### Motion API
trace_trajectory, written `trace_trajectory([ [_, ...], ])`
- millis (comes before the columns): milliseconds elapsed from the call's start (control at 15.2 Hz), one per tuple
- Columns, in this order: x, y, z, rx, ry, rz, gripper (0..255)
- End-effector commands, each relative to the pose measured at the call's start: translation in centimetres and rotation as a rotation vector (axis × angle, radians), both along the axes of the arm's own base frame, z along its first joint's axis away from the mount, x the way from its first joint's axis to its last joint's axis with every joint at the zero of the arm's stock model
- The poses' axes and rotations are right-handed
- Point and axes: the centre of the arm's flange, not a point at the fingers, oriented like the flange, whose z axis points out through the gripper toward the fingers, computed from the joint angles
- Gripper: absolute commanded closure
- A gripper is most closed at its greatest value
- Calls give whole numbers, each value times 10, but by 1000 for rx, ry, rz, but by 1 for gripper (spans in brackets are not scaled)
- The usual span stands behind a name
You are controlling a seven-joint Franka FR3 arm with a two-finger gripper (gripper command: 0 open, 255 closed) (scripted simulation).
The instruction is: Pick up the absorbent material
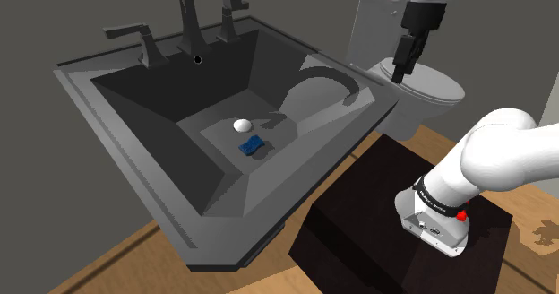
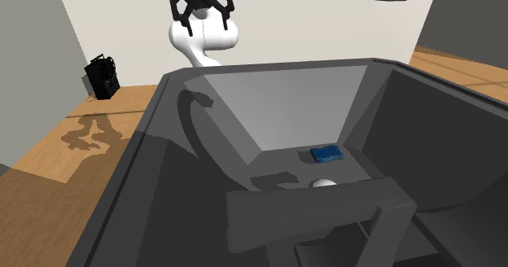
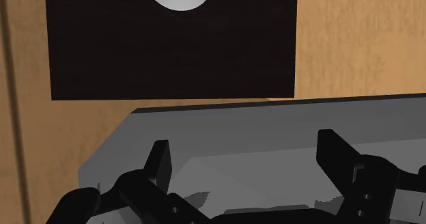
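We have not started the pick: the blue sponge (image 1: 252, 145) lies untouched on the sink (image 1: 125, 140) bottom, near 1 white lump (image 1: 242, 124). Our gripper (image 3: 244, 144) hangs high over the sink's edge, fingers apart and empty. Reach, grasp and lift remain.

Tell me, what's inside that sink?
On the floor of the sink lie a blue sponge and a small white lump, close but apart. In the second exterior view the tap covers the floor next to the lump.
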Motion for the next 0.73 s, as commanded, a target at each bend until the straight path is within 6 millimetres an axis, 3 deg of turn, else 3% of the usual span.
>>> trace_trajectory([
  [0, 0, 0, 0, 0, 0, 0, 0],
  [660, 18, 114, -57, -59, -28, -296, 0],
])
